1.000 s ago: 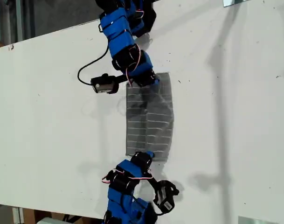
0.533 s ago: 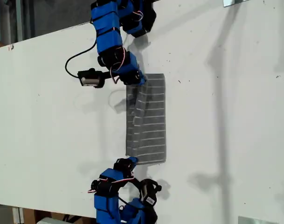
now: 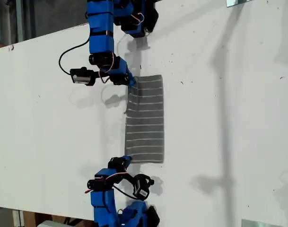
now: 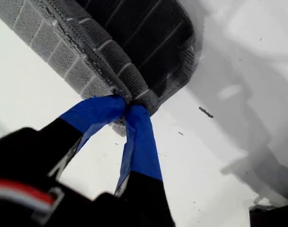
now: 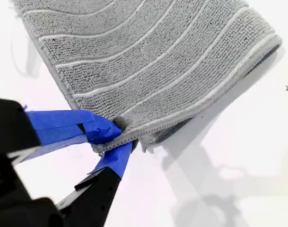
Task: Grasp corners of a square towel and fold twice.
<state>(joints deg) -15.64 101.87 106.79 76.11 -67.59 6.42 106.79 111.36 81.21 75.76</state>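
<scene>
A white table (image 3: 229, 118), scuffed with a few dark specks, fills nearly the whole exterior view. A strip of dim floor shows along that view's upper left edge.

The towel (image 3: 144, 120) lies just left of centre in the exterior view as a narrow upright strip, its white stripes running across it. The second wrist view shows two layers stacked at its hem, so I judge the first fold done. The second fold, which would halve the strip along its length, is not yet made, and the task looks about half done.

My first gripper (image 4: 126, 106) has its blue-taped jaws pressed together on one of the corners (image 4: 148, 100). No gap shows between the tips. The cloth there is raised off the table, with its darker underside and a shadow showing beneath.

My second gripper (image 5: 117, 135) is likewise clamped tight on a corner (image 5: 134, 126), pinching both layers where the hems meet.

In the exterior view one arm (image 3: 103, 38) reaches down from the top edge to the strip's upper left corner. The other arm (image 3: 106, 187) comes up from the bottom edge to the strip's lower left corner. The wrist views do not let me say which of these is the first arm and which the second.
</scene>
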